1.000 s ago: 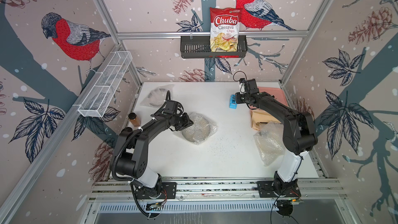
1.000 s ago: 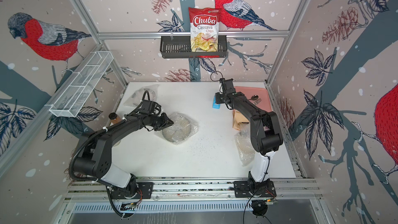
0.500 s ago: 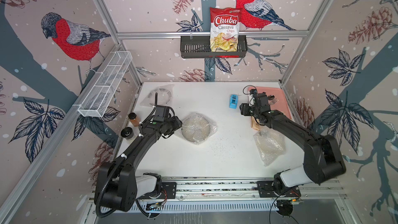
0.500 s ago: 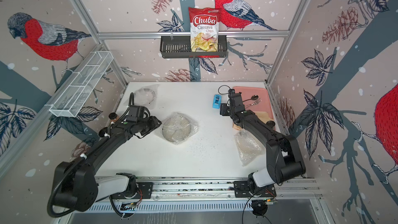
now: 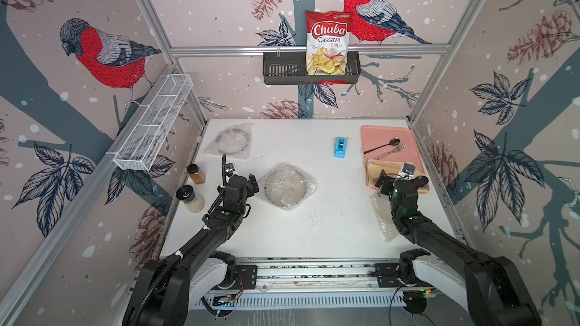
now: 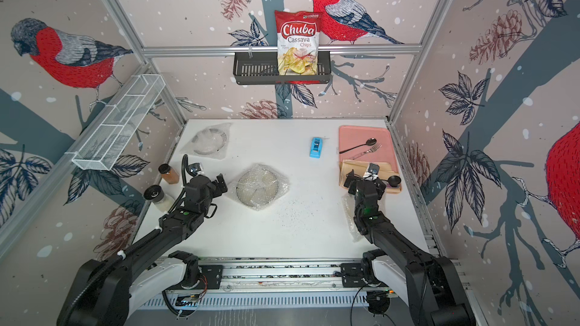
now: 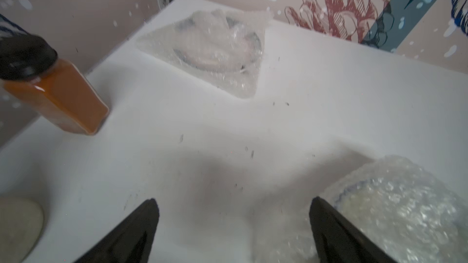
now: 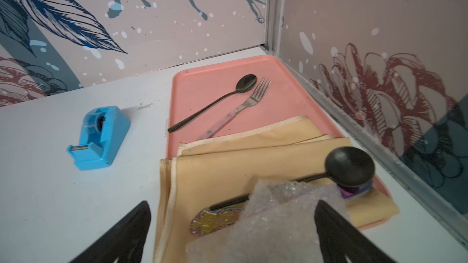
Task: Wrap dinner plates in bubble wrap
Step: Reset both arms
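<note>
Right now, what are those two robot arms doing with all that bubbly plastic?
They are wrapping plates in bubble wrap. One wrapped plate lies mid-table and a second wrapped plate sits in the far corner. The left gripper hovers beside the middle one, jaws open, holding nothing. The right gripper, also open and empty, is above a loose bubble wrap sheet by the pink tray.
</note>
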You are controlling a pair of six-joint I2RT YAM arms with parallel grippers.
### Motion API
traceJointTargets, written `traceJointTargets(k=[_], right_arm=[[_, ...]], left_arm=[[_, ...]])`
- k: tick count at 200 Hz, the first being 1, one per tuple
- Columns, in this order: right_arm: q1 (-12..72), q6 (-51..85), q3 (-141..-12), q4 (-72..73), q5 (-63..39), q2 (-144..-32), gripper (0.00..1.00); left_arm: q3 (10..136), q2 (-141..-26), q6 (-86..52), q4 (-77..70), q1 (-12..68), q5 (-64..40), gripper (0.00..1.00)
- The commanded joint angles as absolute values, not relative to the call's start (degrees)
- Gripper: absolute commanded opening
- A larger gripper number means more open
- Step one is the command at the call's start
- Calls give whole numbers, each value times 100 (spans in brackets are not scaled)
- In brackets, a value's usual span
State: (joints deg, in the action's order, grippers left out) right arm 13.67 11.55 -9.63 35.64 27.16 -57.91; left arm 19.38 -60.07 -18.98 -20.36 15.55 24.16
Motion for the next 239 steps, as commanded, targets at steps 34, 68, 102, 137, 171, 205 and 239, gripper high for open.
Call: traceJointTargets(k=[34, 68, 102, 137, 171, 205, 239], right_arm=[[1099, 675, -412, 6751, 2818, -6763, 100], [1090, 593, -729, 6355, 2608, -6971, 100], [961, 589, -955, 6218, 2649, -7154, 99], [864, 267, -784, 6975, 2484, -7468, 99], [306, 435, -279, 8587, 1431, -8282, 100], [21, 754, -1242, 7049, 1266, -8585, 100], [248, 581, -1310, 6901, 1603, -8593, 100]], left_arm=[[1845, -6558, -784, -4502, 1521, 3066, 96], [1632, -6074, -854, -3664, 1475, 3095, 96], [1042, -6187, -1181, -4612, 784, 2775, 96], [860, -7197, -499, -6471, 754, 2792, 96], [1093, -8834, 136, -7849, 695, 2157, 97], [1472, -8697, -332, -6811, 339, 1862, 98], [1528, -8619, -421, -6612, 333, 1893, 98]])
